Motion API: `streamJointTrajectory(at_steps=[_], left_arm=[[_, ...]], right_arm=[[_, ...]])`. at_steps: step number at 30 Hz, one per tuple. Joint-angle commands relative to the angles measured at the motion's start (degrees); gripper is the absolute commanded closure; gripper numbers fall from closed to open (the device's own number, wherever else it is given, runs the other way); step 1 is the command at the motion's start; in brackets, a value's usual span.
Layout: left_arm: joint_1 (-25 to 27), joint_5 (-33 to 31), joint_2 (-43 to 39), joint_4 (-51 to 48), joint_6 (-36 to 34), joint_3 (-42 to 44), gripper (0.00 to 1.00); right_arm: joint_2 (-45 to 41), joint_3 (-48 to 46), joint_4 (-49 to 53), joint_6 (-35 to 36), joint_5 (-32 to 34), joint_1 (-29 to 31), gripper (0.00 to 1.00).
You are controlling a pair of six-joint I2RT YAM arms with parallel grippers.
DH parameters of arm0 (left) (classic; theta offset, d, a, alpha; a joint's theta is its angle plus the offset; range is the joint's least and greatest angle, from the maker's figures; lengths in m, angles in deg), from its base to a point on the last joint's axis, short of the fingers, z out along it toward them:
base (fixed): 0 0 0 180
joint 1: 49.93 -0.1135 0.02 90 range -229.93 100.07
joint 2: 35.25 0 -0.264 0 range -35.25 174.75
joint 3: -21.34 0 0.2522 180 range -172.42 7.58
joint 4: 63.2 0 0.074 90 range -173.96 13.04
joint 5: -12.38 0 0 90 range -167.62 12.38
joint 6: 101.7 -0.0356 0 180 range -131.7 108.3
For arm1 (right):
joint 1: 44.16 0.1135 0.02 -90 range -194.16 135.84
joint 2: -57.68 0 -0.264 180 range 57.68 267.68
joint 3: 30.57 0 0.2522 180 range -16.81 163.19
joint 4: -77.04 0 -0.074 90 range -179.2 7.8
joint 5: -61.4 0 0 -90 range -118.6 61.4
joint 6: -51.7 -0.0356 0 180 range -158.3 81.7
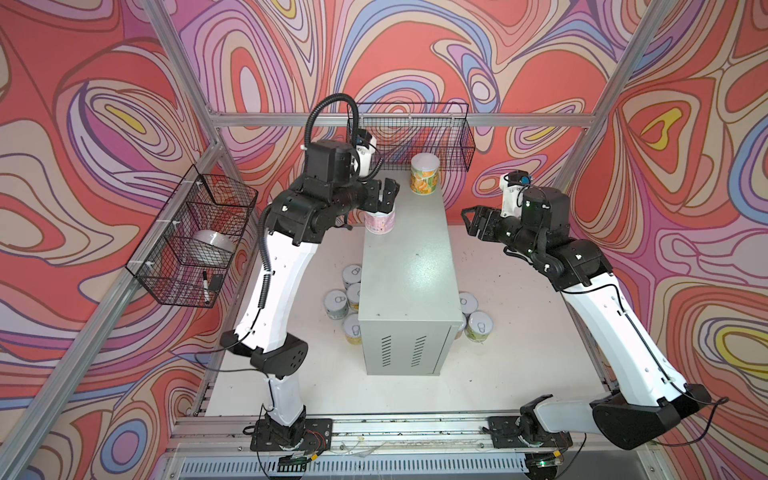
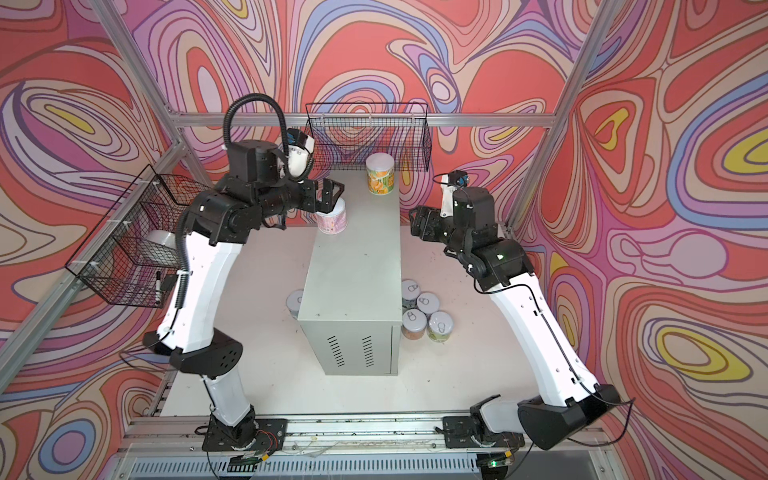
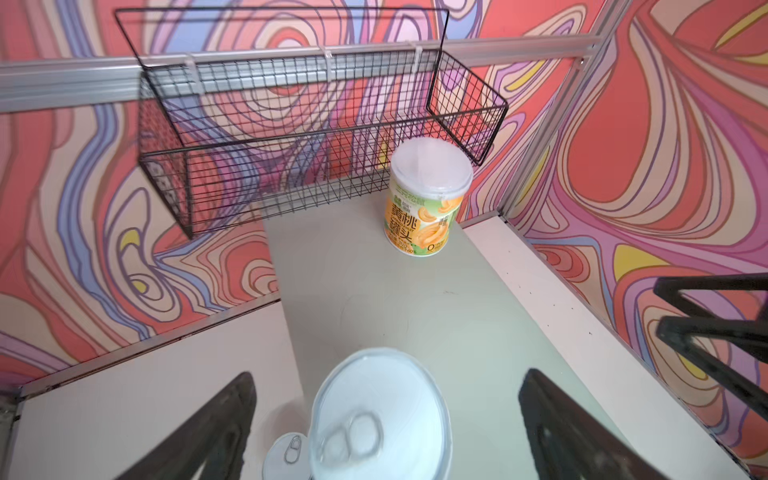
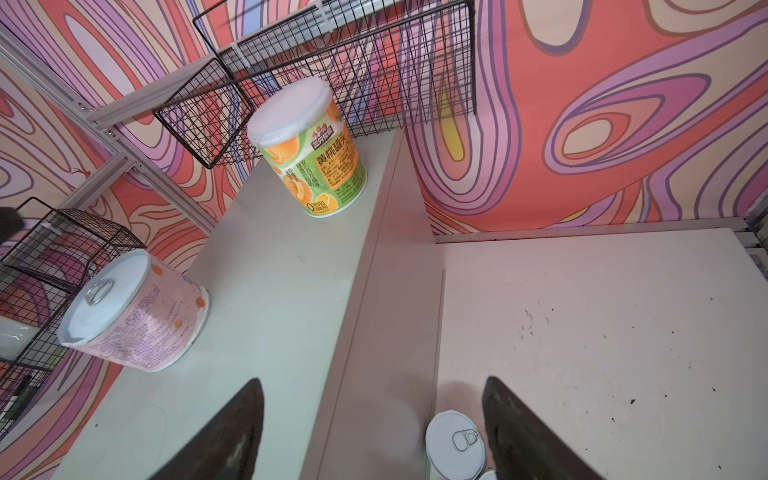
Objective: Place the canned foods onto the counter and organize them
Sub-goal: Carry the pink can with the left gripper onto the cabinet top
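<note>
Closest to the lens runs the aluminium rail [image 1: 395, 426] at the tabletop's [image 1: 519, 365] near edge, with both arm bases bolted to it. Beyond it, the grey cabinet [image 1: 409, 266] stands upright in the middle of the white tabletop, its vent slits facing the near edge. Two cans are on its flat top: the orange-and-green can [image 1: 424, 174] with a pale plastic lid stands at the far right corner, and the pink can [image 1: 380, 223] stands right at the left edge, toward the far end, pull-tab lid up. The left end effector [image 1: 384, 198] hovers directly over the pink can with its fingers [image 3: 216, 428] spread wide; in the left wrist view they flank the lid with clear gaps on both sides, so nothing is gripped. The right end effector [image 1: 470, 222] hangs beside the cabinet's right edge, above the tabletop, fingers [image 4: 528, 432] apart and empty; between them the right wrist view looks down past the cabinet wall to a can on the tabletop. Eight cans stand on the tabletop, all upright with silver lids showing: the left cluster of cans [image 1: 336, 302], four of them close beside the cabinet's left wall, and the right cluster of cans [image 2: 428, 302], four more beside its right wall near the front corner. Whether the pink can's base overhangs the edge cannot be told.
</note>
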Motion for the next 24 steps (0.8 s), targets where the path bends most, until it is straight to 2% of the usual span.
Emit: streamJointTrajectory(at_steps=[1,8,11,14,24], left_arm=[[0.2,-3.3,-9.6,4.0,-1.2,10.6,0.06],[0.2,-3.8,-21.4,10.5,3.0,33.7,0.27],[0.2,-2.3,-23.3,14.8,4.4,39.4,0.38],[0.2,-1.1,-21.9,15.3,4.9,40.3,0.42],[0.2,0.4,-16.9,19.1,5.6,40.5,0.44]], right_arm=[[-2.6,-1.3,-0.7,0.1,0.4,0.4,0.16],[-3.3,-3.1,-0.8,-0.7,-0.1,0.4,0.17],[-3.7,-4.3,-1.0,-0.9,0.1,0.4,0.18],[-4.0,-5.2,-0.8,-1.2,0.5,0.4,0.18],[-4.4,-6.6,-0.1,-1.3,2.5,0.3,0.18]])
